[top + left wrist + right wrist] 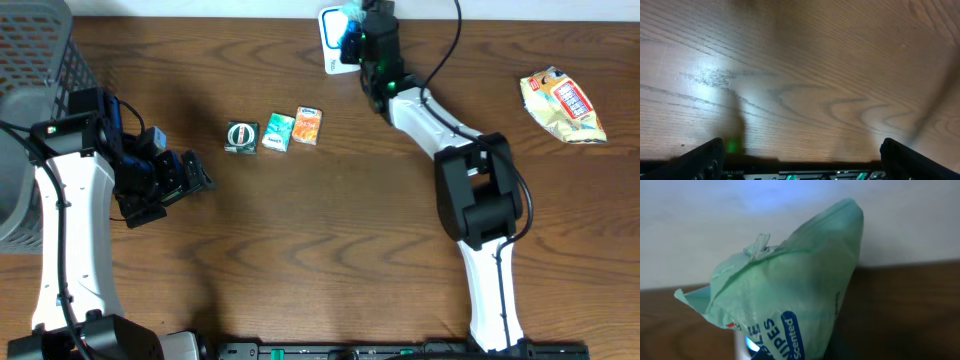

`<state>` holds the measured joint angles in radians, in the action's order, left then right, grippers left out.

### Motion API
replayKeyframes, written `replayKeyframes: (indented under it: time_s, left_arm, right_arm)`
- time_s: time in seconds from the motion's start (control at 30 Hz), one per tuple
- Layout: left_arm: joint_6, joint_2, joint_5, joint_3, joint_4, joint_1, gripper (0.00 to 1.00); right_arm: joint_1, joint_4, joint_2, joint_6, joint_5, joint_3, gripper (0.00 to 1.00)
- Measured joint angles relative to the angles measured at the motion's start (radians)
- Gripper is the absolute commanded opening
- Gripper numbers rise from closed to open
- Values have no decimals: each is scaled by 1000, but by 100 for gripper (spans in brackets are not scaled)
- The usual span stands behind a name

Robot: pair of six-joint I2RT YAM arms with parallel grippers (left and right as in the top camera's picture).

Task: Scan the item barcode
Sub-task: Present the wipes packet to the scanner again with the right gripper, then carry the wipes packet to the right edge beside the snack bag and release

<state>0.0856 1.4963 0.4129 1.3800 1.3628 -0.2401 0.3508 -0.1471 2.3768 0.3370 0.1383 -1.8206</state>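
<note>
the right gripper (pixel 358 32) was at the far edge of the table (pixel 330 230), closed on a pale green wipes pack (pixel 350 14). the pack was held just above a white unit (pixel 331 48) that lay flat by that edge; whether the two touched could not be told. in the right wrist view the pack (pixel 790 285) filled most of the frame, crumpled, one corner pointing up, with blue lettering low on its face. a blue glow (pixel 751 345) showed just beneath it. no barcode could be made out on the side that showed. the gripper's own fingers were hidden behind the pack there.

the left gripper (pixel 200 178) hung over the left part of the table, jaws spread wide and holding nothing. in the left wrist view its two dark fingers (pixel 705 160) sat in the bottom corners, with bare wood grain and a strip of dark, green-lit hardware between them.

three small packets lay in a row near the middle of the table: a dark one (pixel 242 137), a green one (pixel 278 132) and an orange one (pixel 307 127). the green and orange ones were touching or nearly so; the dark one lay slightly apart. a yellow snack bag (pixel 563 104) lay well apart on the right side. a grey basket (pixel 35 60) stood at the far left corner.
</note>
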Motion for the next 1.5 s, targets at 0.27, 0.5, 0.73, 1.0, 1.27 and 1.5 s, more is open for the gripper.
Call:
replayKeyframes:
  time_s: [0.27, 0.5, 0.73, 1.0, 1.27, 1.5]
  left_arm:
    - [0, 0, 0, 0, 0, 0, 98]
    - [0, 0, 0, 0, -1, 0, 98]
    - [0, 0, 0, 0, 0, 0, 98]
    - [0, 0, 0, 0, 0, 0, 98]
    - [0, 0, 0, 0, 0, 0, 98]
    - [0, 0, 0, 0, 0, 0, 98]
  right_arm:
    - [-135, 418, -172, -159, 112, 0, 9]
    - [-306, 805, -235, -386, 177, -17, 11]
    - [-460, 924, -196, -429, 187, -15, 59]
    - [-559, 969, -172, -367, 181, -15, 79]
    - [-478, 950, -180, -348, 154, -15, 72]
    - [-333, 900, -278, -341, 54, -15, 69]
